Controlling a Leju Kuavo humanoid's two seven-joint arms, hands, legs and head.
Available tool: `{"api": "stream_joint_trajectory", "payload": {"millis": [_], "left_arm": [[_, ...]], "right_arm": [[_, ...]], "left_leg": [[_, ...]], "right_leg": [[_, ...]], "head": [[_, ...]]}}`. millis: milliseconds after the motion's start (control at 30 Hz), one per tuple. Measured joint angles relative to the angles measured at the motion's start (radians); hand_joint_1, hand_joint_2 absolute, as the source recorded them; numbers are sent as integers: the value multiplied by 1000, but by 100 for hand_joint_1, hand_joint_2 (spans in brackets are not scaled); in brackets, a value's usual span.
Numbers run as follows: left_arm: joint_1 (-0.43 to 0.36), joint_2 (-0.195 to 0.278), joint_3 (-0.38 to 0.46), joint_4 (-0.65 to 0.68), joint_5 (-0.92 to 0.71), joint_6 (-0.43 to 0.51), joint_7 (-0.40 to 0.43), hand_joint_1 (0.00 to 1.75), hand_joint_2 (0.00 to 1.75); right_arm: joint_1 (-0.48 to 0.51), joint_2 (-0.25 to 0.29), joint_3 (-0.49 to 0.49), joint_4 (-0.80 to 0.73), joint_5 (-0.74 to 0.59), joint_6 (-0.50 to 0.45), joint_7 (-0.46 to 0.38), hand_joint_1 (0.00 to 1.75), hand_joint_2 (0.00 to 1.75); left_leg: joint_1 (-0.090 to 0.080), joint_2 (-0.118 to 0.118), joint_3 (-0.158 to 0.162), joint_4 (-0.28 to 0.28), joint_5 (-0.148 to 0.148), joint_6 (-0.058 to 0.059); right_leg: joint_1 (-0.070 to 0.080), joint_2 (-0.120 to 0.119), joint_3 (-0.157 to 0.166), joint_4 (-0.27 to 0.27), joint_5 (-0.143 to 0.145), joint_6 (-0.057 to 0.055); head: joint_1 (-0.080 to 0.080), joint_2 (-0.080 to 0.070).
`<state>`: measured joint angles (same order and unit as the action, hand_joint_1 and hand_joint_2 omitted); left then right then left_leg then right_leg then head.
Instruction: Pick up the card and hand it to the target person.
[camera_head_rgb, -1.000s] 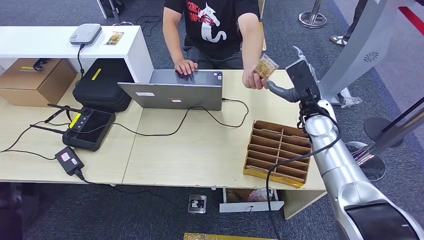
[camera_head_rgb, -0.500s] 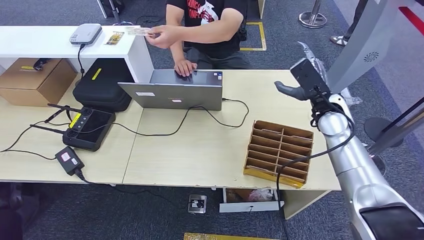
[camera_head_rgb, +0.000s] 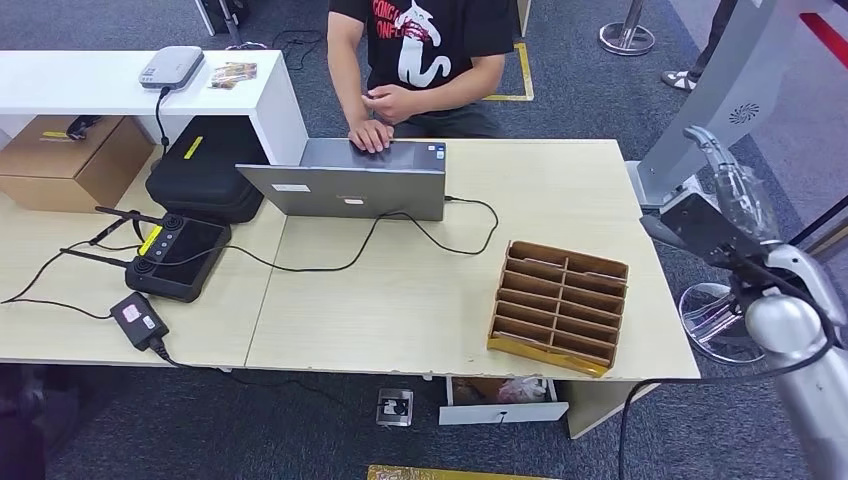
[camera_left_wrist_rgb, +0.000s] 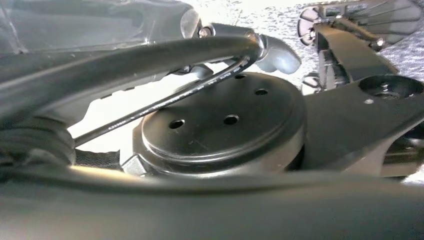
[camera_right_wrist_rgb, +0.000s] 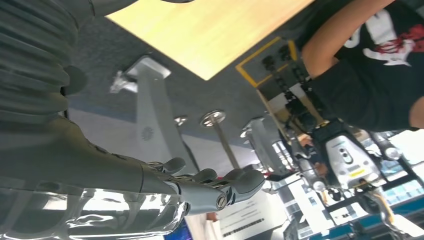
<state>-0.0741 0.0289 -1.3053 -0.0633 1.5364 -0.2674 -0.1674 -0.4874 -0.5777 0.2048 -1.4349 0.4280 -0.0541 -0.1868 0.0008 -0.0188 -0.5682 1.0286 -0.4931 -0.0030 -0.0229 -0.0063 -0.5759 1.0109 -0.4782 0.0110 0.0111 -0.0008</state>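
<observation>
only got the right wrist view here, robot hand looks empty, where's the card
Observer: A card lies on the white shelf, beside a grey box, far to the left of the table.
Operator: person holding anything
Observer: It seems not. One of the person's hands rests on the laptop; the other is at the chest and looks empty.
Operator: where's my robot hand vs the table
Observer: The right robot hand hangs past the table's right edge, beyond the organizer.
</observation>
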Motion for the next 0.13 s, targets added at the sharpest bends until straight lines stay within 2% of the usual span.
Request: {"api": "stream_joint_trajectory", "payload": {"millis": [133], "left_arm": [[3, -1, 18, 0, 0, 5, 1, 0, 0]], "right_arm": [[187, -31, -120, -124, 31, 2, -5, 0, 175]], "left_leg": [[0, -2, 0, 0, 0, 0]], "right_leg": [[0, -2, 0, -1, -1, 0]], "head": [[0, 0]]}}
